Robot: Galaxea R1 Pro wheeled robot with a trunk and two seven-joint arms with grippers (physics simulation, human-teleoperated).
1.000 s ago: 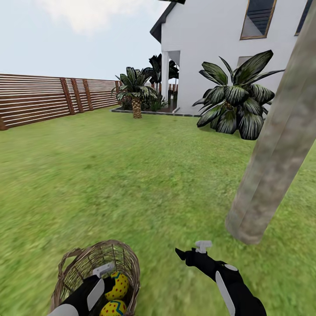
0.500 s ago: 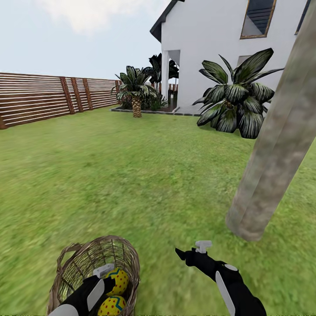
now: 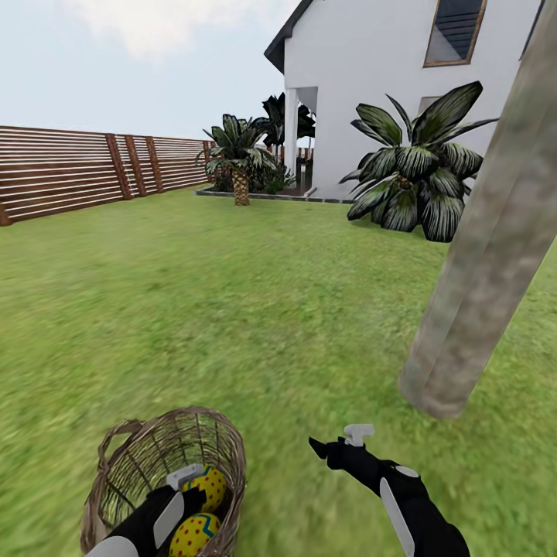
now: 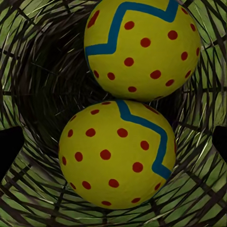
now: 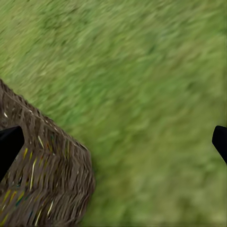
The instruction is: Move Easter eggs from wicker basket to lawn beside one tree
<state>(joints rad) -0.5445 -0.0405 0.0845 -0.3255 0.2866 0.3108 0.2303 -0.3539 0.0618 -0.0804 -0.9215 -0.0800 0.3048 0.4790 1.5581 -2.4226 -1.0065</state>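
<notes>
Change: whole head view shifted slightly upward since a second ago, so camera motion; left arm reaching into the wicker basket [image 3: 166,464] as before.
Surroundings: white house [image 3: 371,85] and slatted wooden fence [image 3: 77,174] at the far edge of the lawn [image 3: 232,309]; broad-leaved dark plant [image 3: 418,178] beside the house; small palm [image 3: 241,158] farther back.
Obstacles: tree [image 3: 483,271] trunk rising from the grass ahead and to the right, well apart from the basket.
Left hand [image 4: 113,142]: fingers [image 4: 9,146] spread wide inside the basket, either side of the nearer egg, gripping nothing.
Right hand [image 3: 340,445]: open wide over bare grass just beside the basket wall, empty.
Count: two Easter eggs [image 4: 118,153] visible, touching each other, both in the basket; third egg cannot be told.
</notes>
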